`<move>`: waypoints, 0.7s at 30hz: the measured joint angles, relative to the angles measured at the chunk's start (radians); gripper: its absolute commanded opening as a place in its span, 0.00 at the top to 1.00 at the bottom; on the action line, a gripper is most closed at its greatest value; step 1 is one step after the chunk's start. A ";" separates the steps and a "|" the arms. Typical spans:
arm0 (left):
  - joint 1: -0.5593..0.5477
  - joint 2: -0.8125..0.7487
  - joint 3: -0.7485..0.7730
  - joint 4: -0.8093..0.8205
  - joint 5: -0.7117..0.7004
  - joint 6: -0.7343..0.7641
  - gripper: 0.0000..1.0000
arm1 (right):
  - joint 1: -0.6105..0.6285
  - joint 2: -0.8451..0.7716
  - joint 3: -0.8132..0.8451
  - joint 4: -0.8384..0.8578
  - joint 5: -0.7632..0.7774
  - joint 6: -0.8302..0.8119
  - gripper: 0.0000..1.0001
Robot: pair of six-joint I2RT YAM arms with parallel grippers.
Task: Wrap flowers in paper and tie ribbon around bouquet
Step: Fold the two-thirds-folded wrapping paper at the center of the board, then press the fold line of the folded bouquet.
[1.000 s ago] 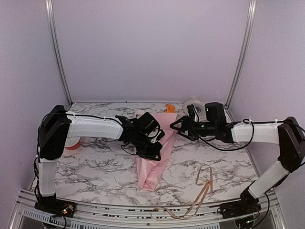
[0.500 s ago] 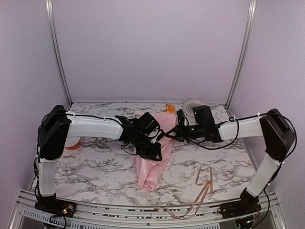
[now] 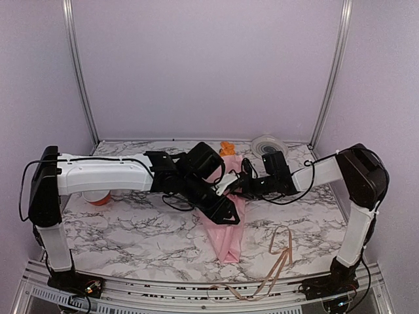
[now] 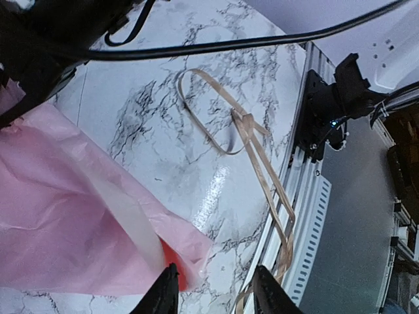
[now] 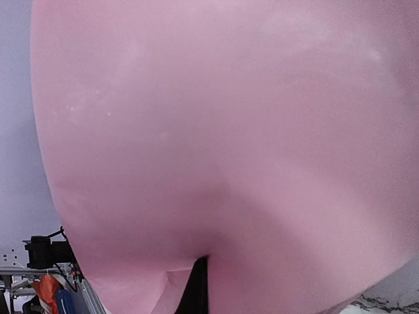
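The paper cone [image 3: 229, 235] lies near-to-far, tip nearest the arms. The right pincer [image 3: 236, 190] pinches its middle, and the left pincer [image 3: 228, 213] is half-open alongside.

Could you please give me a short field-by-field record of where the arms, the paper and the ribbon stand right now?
left gripper: open, over the near part of the pink paper
right gripper: shut on the pink paper's right edge
pink paper: folded into a narrow cone on the table, tip toward the arms
flowers: only an orange bloom shows, at the far end
ribbon: loose, right of the pink paper, not tied around it, trailing over the table's near edge
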State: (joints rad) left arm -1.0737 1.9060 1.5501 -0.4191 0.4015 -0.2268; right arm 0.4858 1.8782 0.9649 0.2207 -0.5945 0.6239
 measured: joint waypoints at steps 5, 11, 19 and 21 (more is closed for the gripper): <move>0.014 -0.146 -0.058 -0.013 -0.127 0.028 0.87 | -0.006 0.017 0.003 0.016 -0.007 0.000 1.00; 0.034 0.050 0.042 -0.060 -0.267 0.031 0.89 | -0.006 0.018 0.003 0.034 -0.009 0.000 1.00; -0.059 0.305 0.206 -0.175 -0.318 0.053 0.87 | -0.007 0.018 0.000 0.051 -0.010 0.001 1.00; -0.074 0.336 0.269 -0.208 -0.329 0.065 0.85 | -0.007 0.018 -0.005 0.056 -0.010 0.002 1.00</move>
State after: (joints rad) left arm -1.1481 2.2421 1.8187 -0.6273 0.0723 -0.1619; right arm 0.4789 1.8961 0.9596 0.2768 -0.6048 0.6258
